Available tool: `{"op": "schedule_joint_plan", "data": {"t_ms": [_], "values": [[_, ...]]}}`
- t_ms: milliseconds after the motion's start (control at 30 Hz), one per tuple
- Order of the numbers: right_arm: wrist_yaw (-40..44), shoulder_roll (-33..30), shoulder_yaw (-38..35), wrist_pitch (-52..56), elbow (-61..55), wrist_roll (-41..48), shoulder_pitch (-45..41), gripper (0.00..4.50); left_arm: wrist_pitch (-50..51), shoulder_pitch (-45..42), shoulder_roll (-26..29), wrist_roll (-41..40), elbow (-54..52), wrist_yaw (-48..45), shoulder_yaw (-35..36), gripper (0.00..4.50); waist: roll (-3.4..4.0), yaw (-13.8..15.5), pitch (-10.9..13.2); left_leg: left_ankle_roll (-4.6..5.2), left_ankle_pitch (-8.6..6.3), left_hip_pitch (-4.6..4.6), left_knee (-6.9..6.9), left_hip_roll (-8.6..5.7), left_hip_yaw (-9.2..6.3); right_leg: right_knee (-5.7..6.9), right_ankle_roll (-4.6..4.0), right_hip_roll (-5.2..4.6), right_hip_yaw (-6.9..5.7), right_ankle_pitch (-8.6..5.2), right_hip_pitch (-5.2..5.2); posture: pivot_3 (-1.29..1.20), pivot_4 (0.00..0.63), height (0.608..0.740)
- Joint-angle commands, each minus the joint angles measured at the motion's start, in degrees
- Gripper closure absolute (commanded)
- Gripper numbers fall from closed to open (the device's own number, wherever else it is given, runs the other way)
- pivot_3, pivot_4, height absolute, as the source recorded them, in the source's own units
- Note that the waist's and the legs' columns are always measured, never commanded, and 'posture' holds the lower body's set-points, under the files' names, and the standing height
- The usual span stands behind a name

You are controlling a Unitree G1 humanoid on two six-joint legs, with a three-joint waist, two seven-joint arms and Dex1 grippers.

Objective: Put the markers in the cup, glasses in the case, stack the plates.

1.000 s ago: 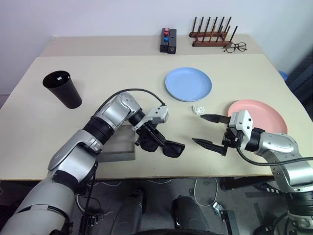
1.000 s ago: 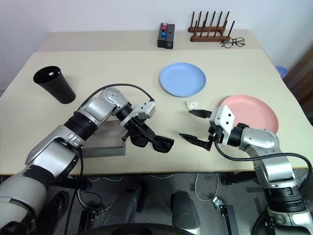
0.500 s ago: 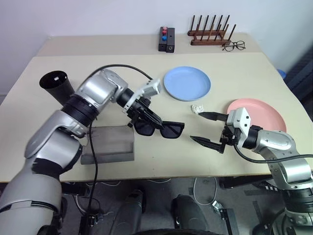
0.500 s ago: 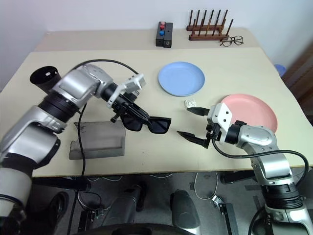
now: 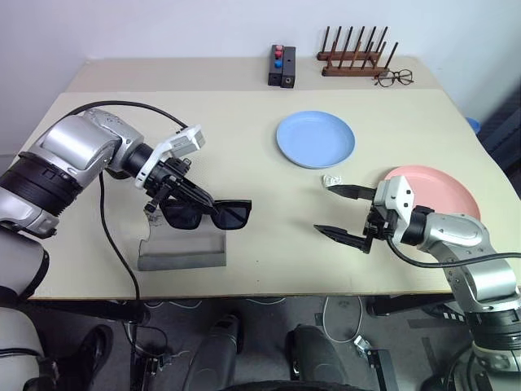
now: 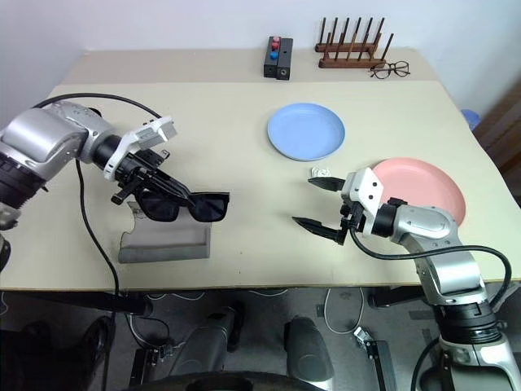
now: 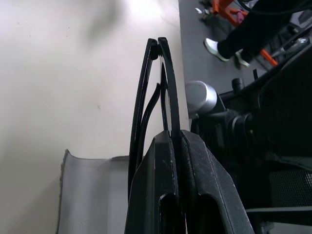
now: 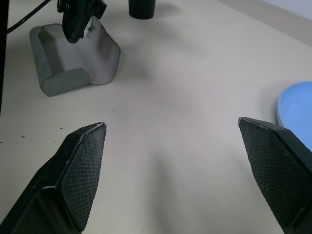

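Note:
My left gripper (image 5: 195,202) is shut on the black sunglasses (image 5: 213,215), holding them by their folded arms (image 7: 163,92) just above the right part of the open grey case (image 5: 181,249). The lenses reach past the case's right end. At the front right my right gripper (image 5: 323,208) hovers open over bare table with nothing between its fingers, left of the pink plate (image 5: 444,189). Farther back lies the blue plate (image 5: 316,138). The right wrist view catches the base of the black cup (image 8: 142,6) beyond the case (image 8: 73,58). The markers are out of view.
A small crumpled white scrap (image 5: 332,180) lies between the two plates. On the rear table stand a black box with red and blue buttons (image 5: 281,67), a wooden peg rack (image 5: 354,62) and clear-lens spectacles (image 5: 394,78). A black cable loops off the left arm.
My left arm has swung the sunglasses left and upward, from the table's front middle to over the case. The right gripper has stayed where it was, still open.

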Motion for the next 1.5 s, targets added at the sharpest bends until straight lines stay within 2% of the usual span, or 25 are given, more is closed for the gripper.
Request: {"op": "schedule_joint_plan", "data": {"t_ms": [33,467,767,933,1100,1500], "values": [[0.82,0.4,-0.17,-1.14,0.16,0.44,-1.4,0.06,-1.62,3.04,1.15,-0.36,0.36,-0.24,3.23,4.45,0.0,-0.13,0.0,0.0,0.0,0.0,0.0,0.01,-0.01,0.0,0.0,0.01,0.0,0.0,-0.01,0.0,0.15,0.737],[1.83,0.1,0.22,-1.61,0.88,0.02,-1.64,0.06,-6.02,8.65,5.47,0.75,3.39,-0.24,1.9,4.45,0.0,-0.11,0.0,0.0,0.0,-0.03,0.01,0.0,-0.01,0.01,0.0,0.0,0.0,0.0,-0.02,0.0,0.15,0.737],[4.55,-0.75,-2.56,1.7,-3.25,6.44,0.41,0.06,-12.49,12.79,8.97,-1.41,2.54,-0.24,-0.22,4.45,0.0,-0.35,0.0,0.01,-0.01,-0.03,-0.01,0.02,-0.01,0.01,0.0,-0.02,0.02,0.0,-0.04,0.0,0.15,0.737],[4.12,-0.14,-1.96,3.89,-5.69,8.93,0.67,0.06,-14.88,15.24,9.26,-2.81,2.87,-0.24,-0.45,4.45,0.0,-0.23,0.0,0.01,-0.01,-0.03,0.0,0.01,-0.02,0.0,-0.01,-0.04,0.04,0.0,-0.04,0.0,0.15,0.737],[3.49,0.09,-1.79,4.99,-5.93,9.52,-0.26,0.06,-15.45,16.07,7.18,-3.14,4.14,-0.24,0.29,4.45,0.0,-0.11,0.0,0.01,-0.01,-0.03,0.0,0.01,-0.02,0.0,-0.02,-0.06,0.06,0.0,-0.04,0.0,0.15,0.737],[3.46,-0.29,-2.0,4.44,-4.77,8.44,-0.42,0.06,-7.42,15.43,3.89,-3.74,5.17,-0.24,-0.05,4.45,0.0,-0.07,0.0,0.01,-0.02,-0.04,0.0,0.01,-0.02,-0.01,-0.02,-0.07,0.06,-0.01,-0.06,0.0,0.15,0.737]]}}
